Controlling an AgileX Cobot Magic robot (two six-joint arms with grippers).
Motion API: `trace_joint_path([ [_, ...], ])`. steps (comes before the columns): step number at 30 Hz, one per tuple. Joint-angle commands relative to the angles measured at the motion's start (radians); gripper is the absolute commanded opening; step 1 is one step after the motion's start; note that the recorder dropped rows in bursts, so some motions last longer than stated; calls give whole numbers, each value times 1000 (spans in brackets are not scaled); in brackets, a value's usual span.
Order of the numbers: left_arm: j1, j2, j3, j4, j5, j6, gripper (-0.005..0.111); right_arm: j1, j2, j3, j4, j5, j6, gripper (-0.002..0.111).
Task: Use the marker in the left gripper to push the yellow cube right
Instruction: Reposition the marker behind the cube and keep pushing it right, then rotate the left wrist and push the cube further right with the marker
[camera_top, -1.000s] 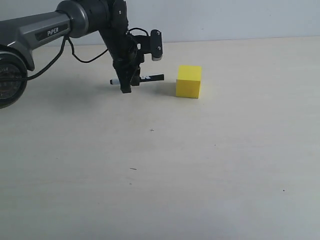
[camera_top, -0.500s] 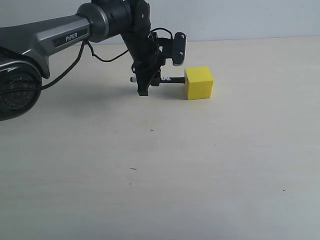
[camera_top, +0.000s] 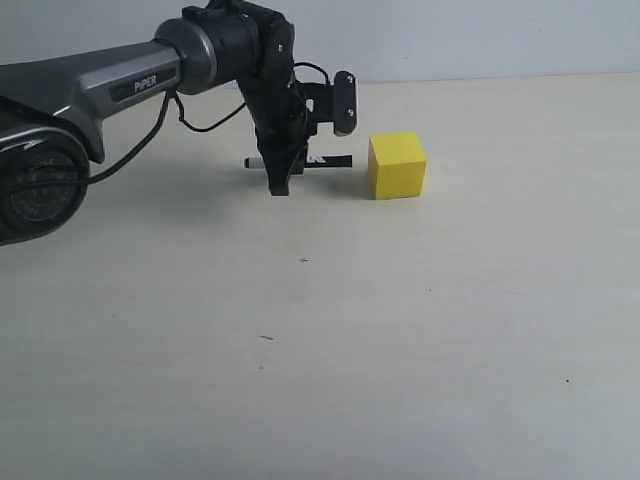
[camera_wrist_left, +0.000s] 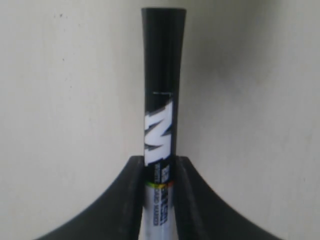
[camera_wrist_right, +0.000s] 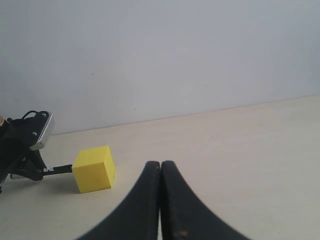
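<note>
Table (camera_top: 400, 330), marker (camera_top: 335, 160) level, pointing at yellow cube (camera_top: 397, 166)

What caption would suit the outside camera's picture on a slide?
Left gripper holds a marker level, its black end pointing at the yellow cube with a gap between them.

Dull and shiny finishes
The yellow cube (camera_top: 397, 166) is seen as matt and smooth. The marker (camera_wrist_left: 161, 75) is capped in shiny black plastic. The left hand (camera_top: 278, 186) is made of dull black plastic. The surface (camera_top: 400, 330) is finished pale, matt and plain.
</note>
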Motion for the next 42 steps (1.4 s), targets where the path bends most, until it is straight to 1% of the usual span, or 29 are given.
trace_joint_path([
  [1, -40, -2, -6, -4, -77, -12, 0, -4, -5, 5, 1, -10, -8, 0],
  [5, -47, -6, -6, -2, -87, -12, 0, -4, -5, 5, 1, -10, -8, 0],
  [12, -5, -6, -6, 1, -50, -41, 0, -4, -5, 5, 1, -10, -8, 0],
  [15, -3, -6, -6, 3, -50, -37, 0, -4, -5, 5, 1, -10, -8, 0],
  [19, -24, -6, -6, 3, -58, 15, 0, -4, -5, 5, 1, -10, -8, 0],
  [24, -67, -6, -6, 6, -83, 27, 0, -4, -5, 5, 1, -10, -8, 0],
  [25, -67, -6, -6, 28, -83, 26, 0, -4, -5, 5, 1, -10, -8, 0],
  [31, -64, -6, -6, 30, -70, 22, 0, -4, -5, 5, 1, -10, -8, 0],
  [35, -69, -10, -6, 30, -6, 18, 0, -4, -5, 5, 1, -10, -8, 0],
  [39, -71, -24, -6, 40, 29, -37, 0, -4, -5, 5, 1, -10, -8, 0],
  [42, -73, -39, -6, 110, 29, -132, 0, -4, -5, 5, 1, -10, -8, 0],
])
